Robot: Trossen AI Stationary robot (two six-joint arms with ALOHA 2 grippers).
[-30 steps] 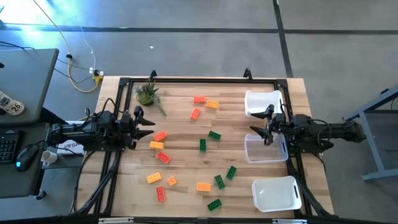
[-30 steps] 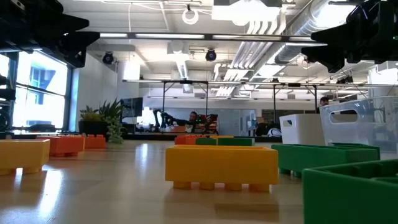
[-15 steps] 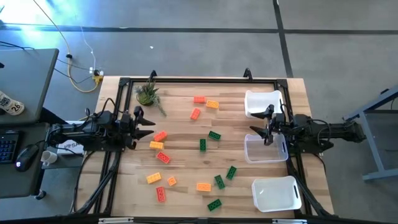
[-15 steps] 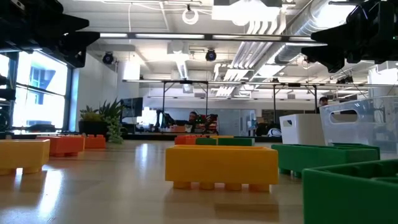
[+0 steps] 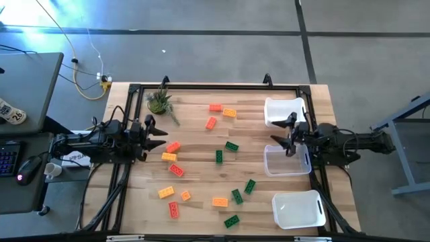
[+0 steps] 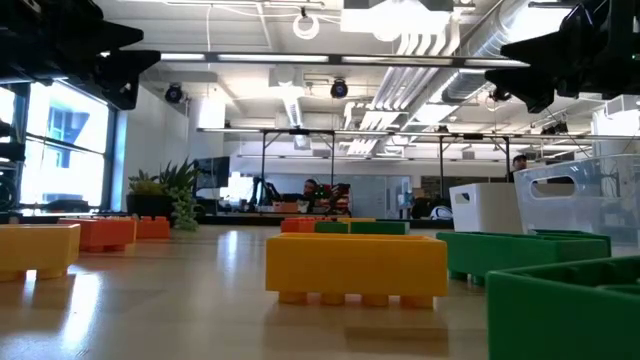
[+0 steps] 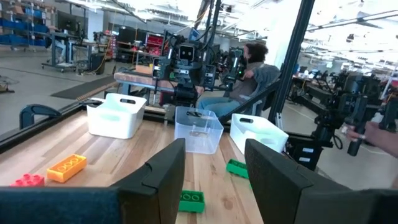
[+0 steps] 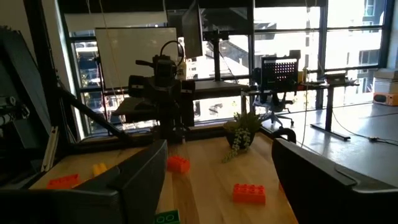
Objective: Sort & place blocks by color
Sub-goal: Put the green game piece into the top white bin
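Nothing sorted yet, by the look of it: blocks (image 5: 218, 156) scattered loose across the middle of the wooden table (image 5: 195, 168), green, red-orange and yellow-orange mixed together, none visible inside the three bins (image 5: 287, 162) lined up along the right edge. Bins probably set there as one per colour, within easy reach of the right arm, with the jumble in the open centre where either arm can get at it. Left gripper (image 5: 160, 139) poised at the left edge, just beside a red-orange block (image 5: 173, 146) and a yellow-orange one (image 5: 168, 156), fingers (image 7: 163, 174) parted a moderate way with bare table between them, gripping nothing. Right gripper (image 5: 279, 130) hanging at the inner rim of the middle bin, jaws spread wide and empty, facing across the table toward the left arm and the small potted plant (image 5: 160, 101) at the far corner. Both arms apparently parked in a start pose rather than committed to any block. Compared with the earlier frames, practically unchanged: same block layout, same arm poses, same finger spread on both sides; at most a very slight shift of the right arm's dark outline in the low view.
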